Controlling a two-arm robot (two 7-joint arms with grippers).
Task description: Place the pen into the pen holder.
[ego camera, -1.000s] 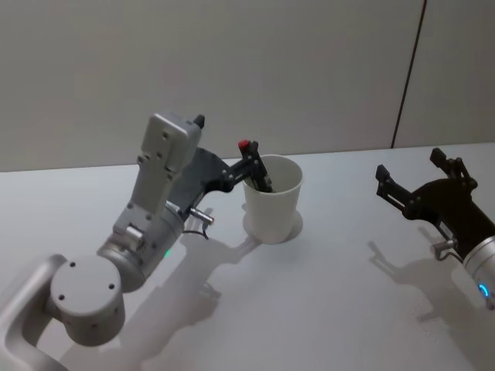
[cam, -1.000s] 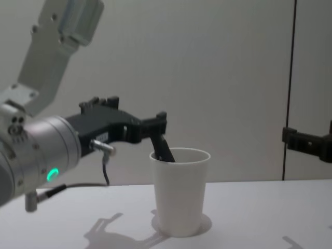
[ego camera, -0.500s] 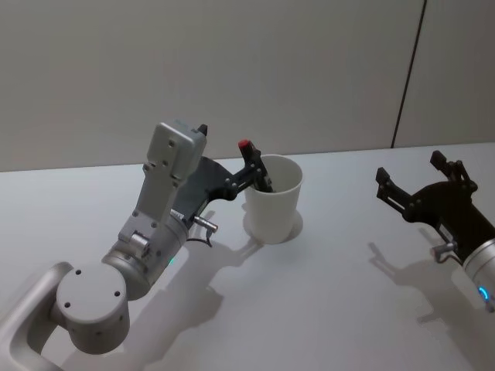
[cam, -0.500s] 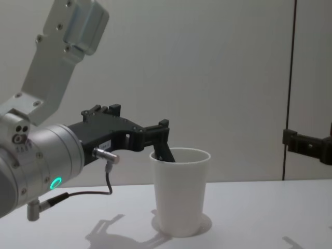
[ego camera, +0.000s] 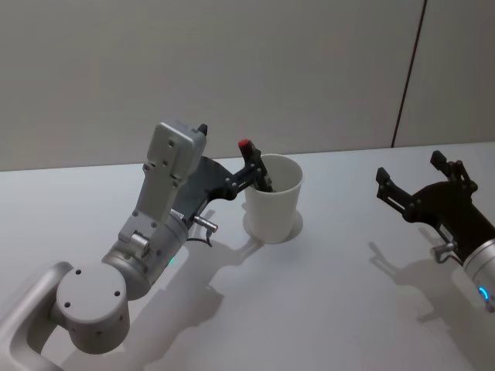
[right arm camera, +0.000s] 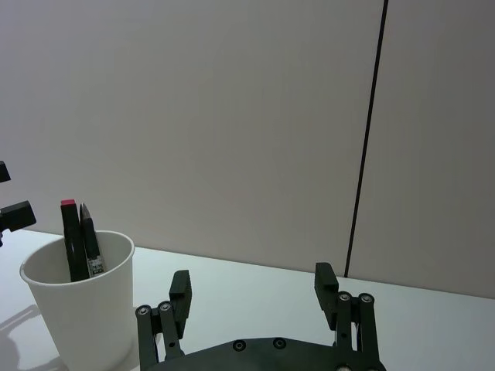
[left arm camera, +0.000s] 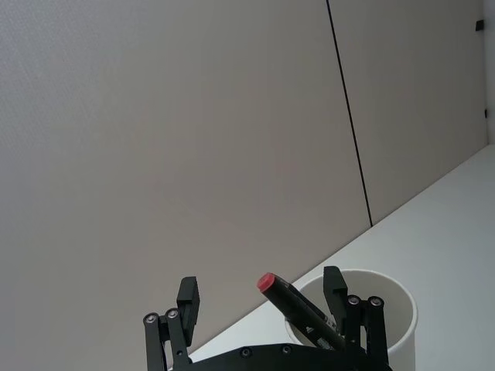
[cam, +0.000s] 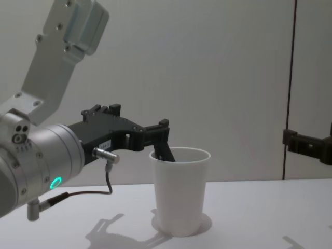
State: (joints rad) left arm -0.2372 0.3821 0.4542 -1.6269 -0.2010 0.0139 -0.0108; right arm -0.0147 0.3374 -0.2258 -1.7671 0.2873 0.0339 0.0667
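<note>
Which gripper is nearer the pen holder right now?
Left. The left gripper is at the pen holder's rim, beside the pen leaning inside. The right gripper hovers well off to the cup's right.

White table (ego camera: 309, 294), matte, with soft shadows on it. Plain grey wall (ego camera: 193, 69) behind; thin dark vertical seam (ego camera: 407, 73) at right.
</note>
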